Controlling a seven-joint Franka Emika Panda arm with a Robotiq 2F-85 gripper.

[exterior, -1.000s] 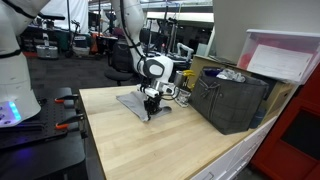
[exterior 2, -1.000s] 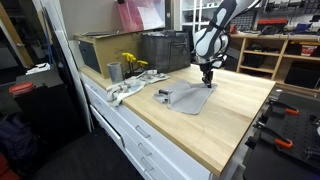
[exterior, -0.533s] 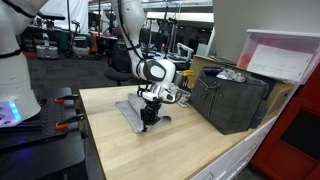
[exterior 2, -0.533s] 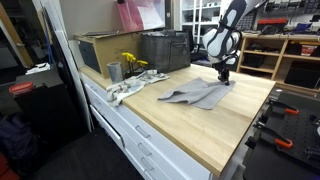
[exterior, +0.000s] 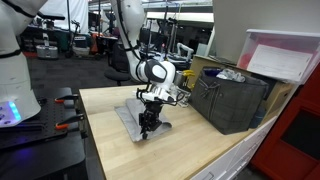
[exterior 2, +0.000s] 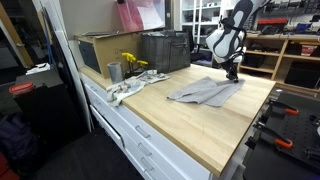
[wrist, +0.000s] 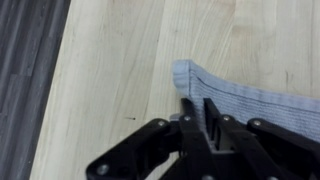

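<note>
Your hand is pinched almost fully closed on the hemmed edge of the grey cloth. The cloth lies partly folded on the counter, centre right in an exterior view. The bite is thin, hem only, so a fast or steep pull will likely slip it out. The fingertips sit right at the wood, so going lower risks scraping.

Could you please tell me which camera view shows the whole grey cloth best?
An exterior view shows the grey cloth whole, partly folded on the table. In an exterior view the tool and arm hide part of the grey cloth. The wrist view shows only one hemmed corner at the tool.
</note>
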